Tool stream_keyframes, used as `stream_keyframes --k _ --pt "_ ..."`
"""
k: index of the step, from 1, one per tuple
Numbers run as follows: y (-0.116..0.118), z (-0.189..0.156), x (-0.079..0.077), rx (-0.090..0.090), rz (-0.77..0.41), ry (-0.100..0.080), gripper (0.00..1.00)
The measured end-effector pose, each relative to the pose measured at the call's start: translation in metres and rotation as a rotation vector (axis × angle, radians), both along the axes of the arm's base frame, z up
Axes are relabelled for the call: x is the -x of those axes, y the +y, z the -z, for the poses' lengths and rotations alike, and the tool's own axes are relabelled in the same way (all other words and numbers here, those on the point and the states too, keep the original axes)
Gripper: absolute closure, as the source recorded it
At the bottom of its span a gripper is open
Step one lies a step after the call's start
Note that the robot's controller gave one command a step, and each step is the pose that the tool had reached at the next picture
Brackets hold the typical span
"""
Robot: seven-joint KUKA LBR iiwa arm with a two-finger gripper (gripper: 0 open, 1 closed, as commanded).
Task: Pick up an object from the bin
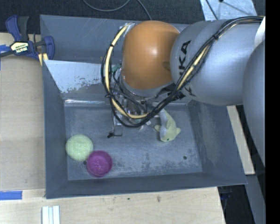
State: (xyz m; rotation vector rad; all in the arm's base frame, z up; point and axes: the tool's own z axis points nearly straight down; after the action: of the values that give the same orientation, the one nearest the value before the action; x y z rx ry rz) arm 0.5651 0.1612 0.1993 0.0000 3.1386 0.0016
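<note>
My gripper hangs below the arm's orange cover over the middle of the bin floor, close to the back wall, with bare floor beneath it. A small pale yellow-green soft toy lies just to its right, partly tucked under the cables. Toward the front left lie a pale green ball and, touching it on the right, a magenta cup, both well apart from the gripper.
The arm and its orange cover hide much of the bin's back half. Cables loop around the wrist down to gripper level. Sloped bin walls rise on all sides.
</note>
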Motion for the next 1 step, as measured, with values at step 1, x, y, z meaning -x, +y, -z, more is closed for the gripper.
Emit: stream_keyframes --k 1 --pt "0.059 0.0464 0.0208 0.0 -0.061 -0.002 0.0"
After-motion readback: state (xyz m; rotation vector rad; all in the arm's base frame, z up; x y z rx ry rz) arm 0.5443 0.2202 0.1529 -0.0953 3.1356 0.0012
